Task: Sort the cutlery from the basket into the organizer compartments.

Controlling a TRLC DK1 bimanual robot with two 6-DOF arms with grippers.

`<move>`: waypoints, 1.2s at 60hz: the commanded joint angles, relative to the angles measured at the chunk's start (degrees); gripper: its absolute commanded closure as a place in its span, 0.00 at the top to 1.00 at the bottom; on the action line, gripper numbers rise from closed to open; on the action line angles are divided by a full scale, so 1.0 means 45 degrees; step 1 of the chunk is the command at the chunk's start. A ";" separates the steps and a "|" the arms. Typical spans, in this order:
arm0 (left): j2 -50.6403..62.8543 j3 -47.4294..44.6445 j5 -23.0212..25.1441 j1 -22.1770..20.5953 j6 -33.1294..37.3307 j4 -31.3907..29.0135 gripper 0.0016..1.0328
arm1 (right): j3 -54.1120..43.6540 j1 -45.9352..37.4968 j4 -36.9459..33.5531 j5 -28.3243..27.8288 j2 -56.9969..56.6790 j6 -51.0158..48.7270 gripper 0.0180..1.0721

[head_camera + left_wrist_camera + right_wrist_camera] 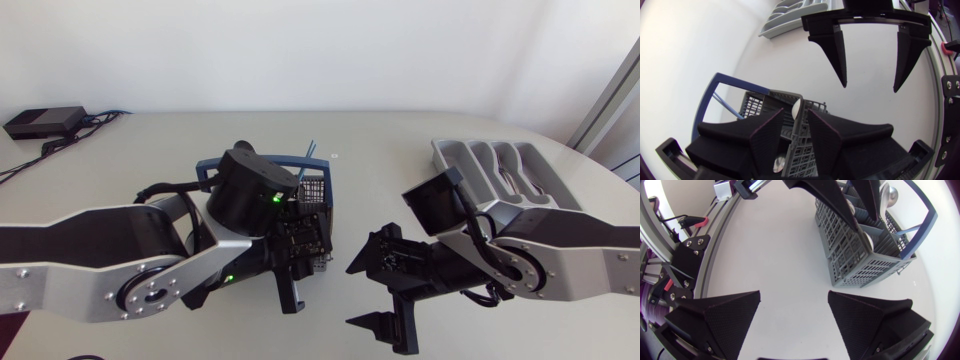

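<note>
You have the left gripper [795, 112] down in the basket [316, 190] (grip: cannot tell), right gripper [794, 295] spread wide beside the basket, standing on its organizer [445, 152] side.

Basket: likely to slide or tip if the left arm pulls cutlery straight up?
Probably light: the basket is open grey mesh, so it may lift or slide with a snagged piece. Nothing braces it; the right gripper hangs open, apart from it. Its walls look rigid, so it should move whole.
</note>
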 commanded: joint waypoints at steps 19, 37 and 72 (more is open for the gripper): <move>0.0658 0.0416 -0.0177 -0.0068 -0.0067 0.0439 0.34 | -0.0240 0.0108 0.0250 0.0030 0.0063 0.0225 0.92; 0.0795 0.0553 -0.0391 -0.0087 0.0031 0.0576 0.34 | -0.0396 0.0127 0.0406 0.0030 0.0063 0.0225 0.92; 0.1029 0.0631 -0.0880 -0.0107 0.0265 0.1025 0.34 | -0.0533 0.0186 0.0582 0.0030 0.0044 0.0244 0.92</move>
